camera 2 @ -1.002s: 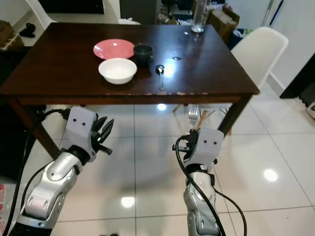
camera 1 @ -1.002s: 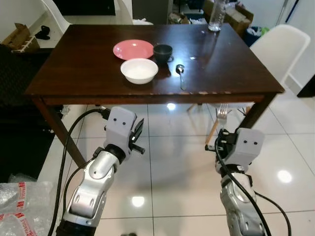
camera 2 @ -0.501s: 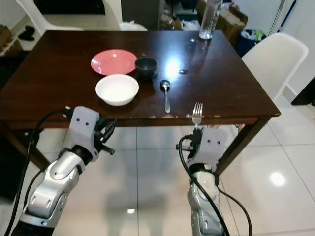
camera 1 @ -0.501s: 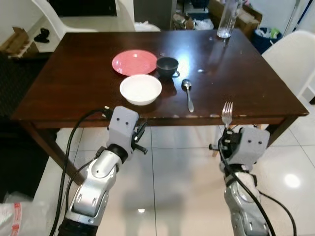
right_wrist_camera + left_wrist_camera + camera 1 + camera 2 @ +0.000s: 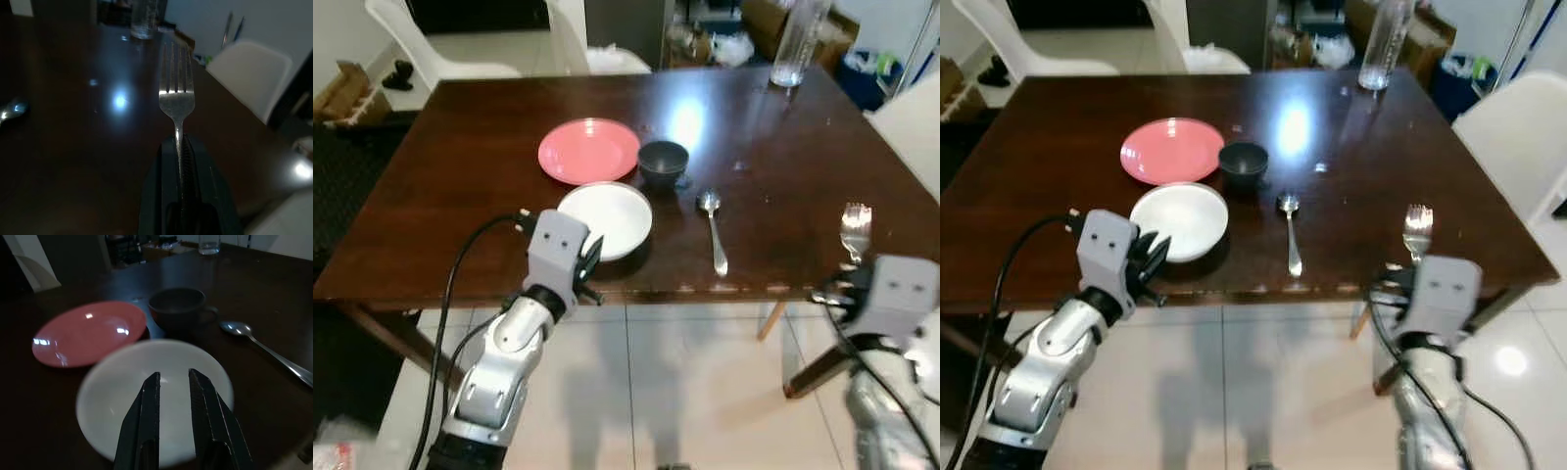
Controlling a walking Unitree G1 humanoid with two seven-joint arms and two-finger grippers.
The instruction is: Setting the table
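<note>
On the dark wooden table [image 5: 460, 196] lie a pink plate [image 5: 588, 150], a white bowl [image 5: 607, 219], a small dark cup [image 5: 663, 162] and a spoon [image 5: 714, 230]. My right gripper [image 5: 850, 282] is shut on the handle of a silver fork [image 5: 854, 230], held about level with tines forward over the table's front right edge. In the right wrist view the fork [image 5: 176, 88] rises from between the fingers. My left gripper [image 5: 590, 257] hovers at the front edge right beside the bowl [image 5: 156, 406]. Its fingers [image 5: 147, 421] stand narrowly open with nothing between them.
A clear plastic bottle [image 5: 793, 44] stands at the table's far right. White chairs stand behind the table [image 5: 480, 39] and at its right side [image 5: 1513, 127]. A cardboard box [image 5: 347, 83] sits on the floor at far left. Glossy white tiles lie below.
The camera has come closer to the table. The right gripper with the fork has moved forward to its front right edge. The left gripper has reached the edge by the bowl.
</note>
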